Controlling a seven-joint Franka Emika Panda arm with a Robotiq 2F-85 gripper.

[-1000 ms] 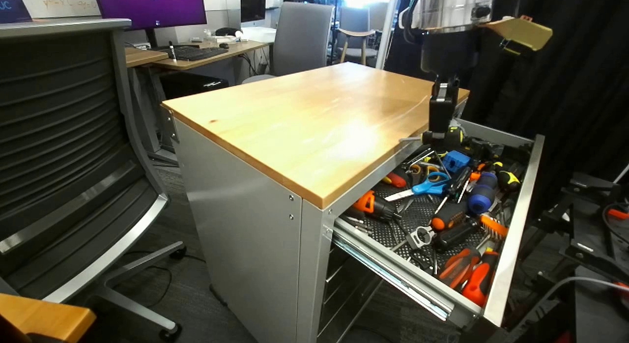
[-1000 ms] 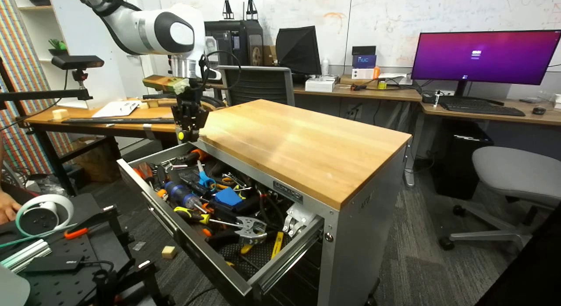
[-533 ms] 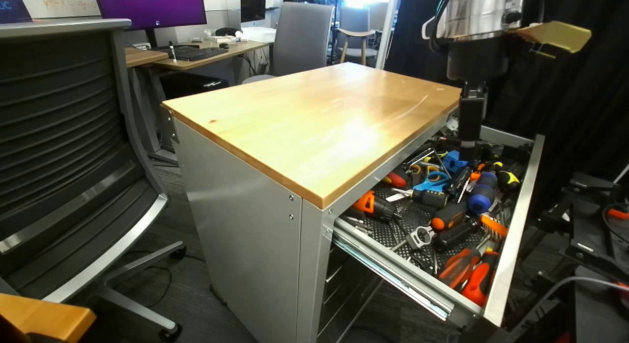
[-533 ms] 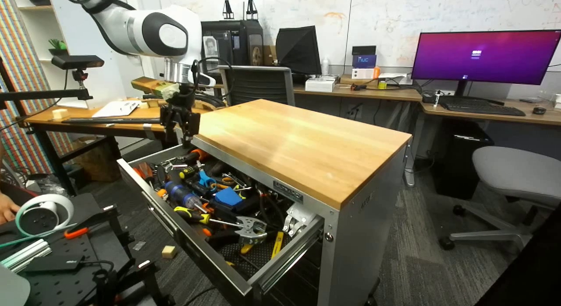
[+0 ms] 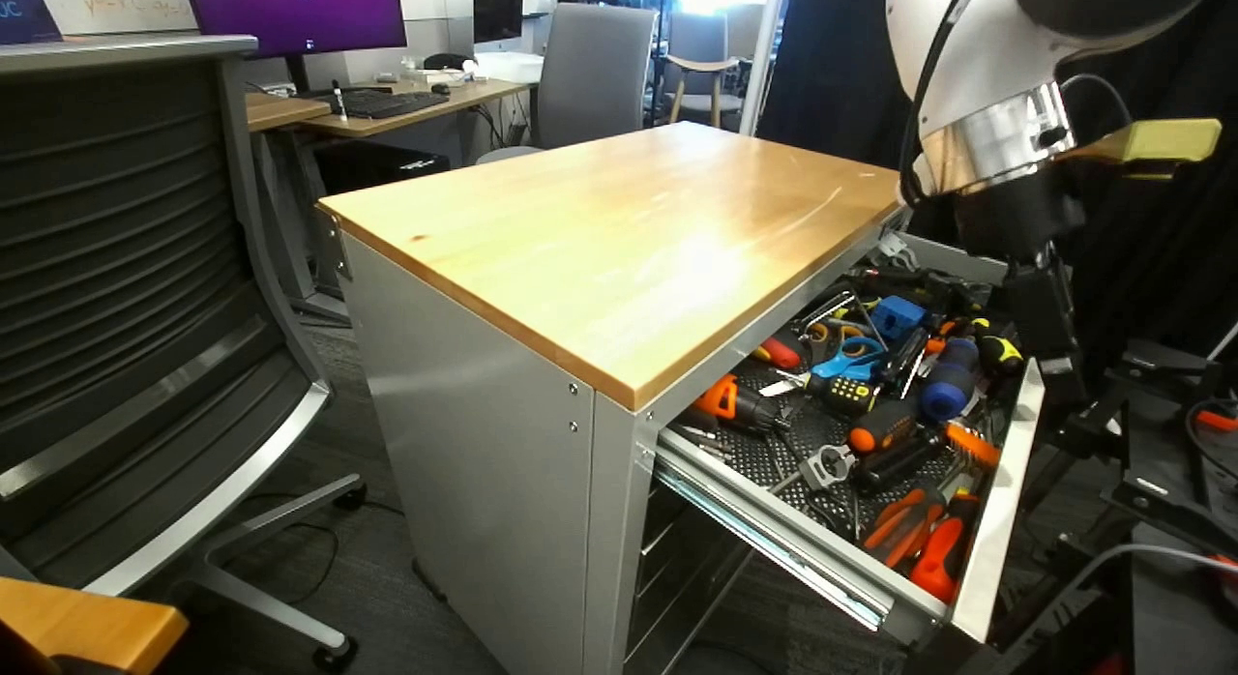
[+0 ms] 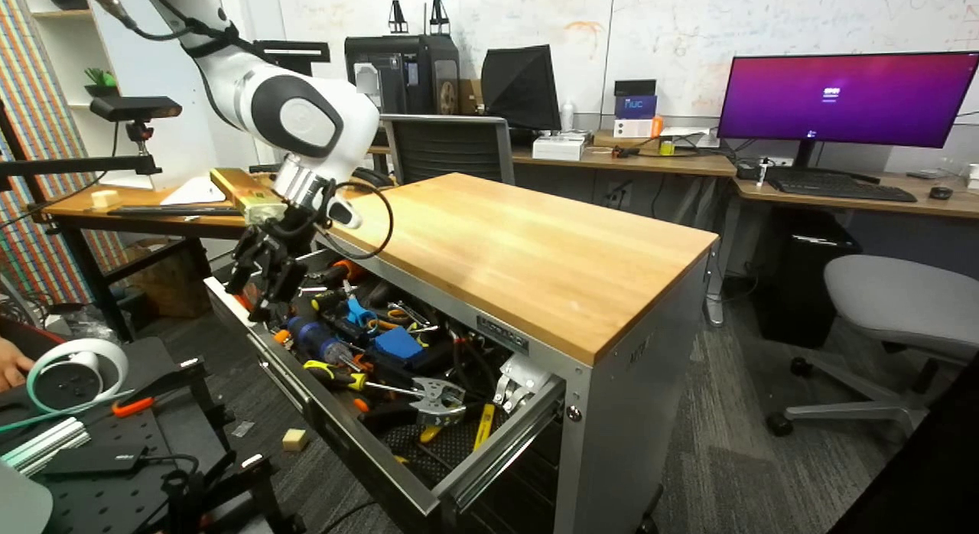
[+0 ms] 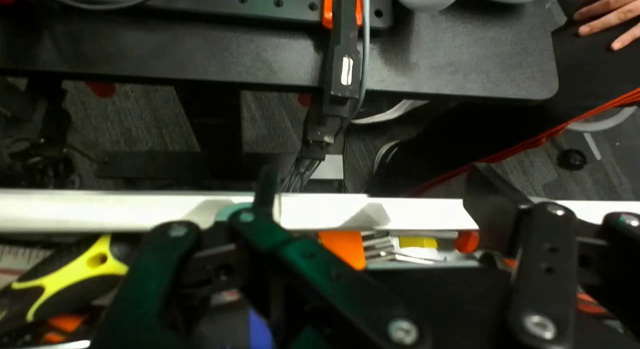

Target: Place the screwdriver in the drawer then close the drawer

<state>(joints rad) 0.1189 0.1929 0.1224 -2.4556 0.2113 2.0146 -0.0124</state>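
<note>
While the gripper (image 7: 378,201), jaws apart, empty, hangs by the front of the drawer (image 5: 1001,515), the screwdriver (image 5: 849,394) lies inside near blue scissors (image 5: 851,362); an off-centre push could bind the runner (image 5: 774,546), or piled tools (image 5: 895,462) catch beneath the wooden top (image 5: 619,249).

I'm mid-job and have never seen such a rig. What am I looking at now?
The machine is a robot arm ending in a black two-fingered gripper. Two pictures are taken from outside the robot, from different places, toward a wood-topped grey cabinet. The third is taken from the wrist; its bright band across the middle is the front edge of the drawer. That top drawer stands open, holding many tools: among them blue scissors and, close by, the stubby black screwdriver with yellow marks. The gripper is open, holds nothing and hangs near the drawer's front edge. A person's hand shows at the wrist view's top right.
</note>
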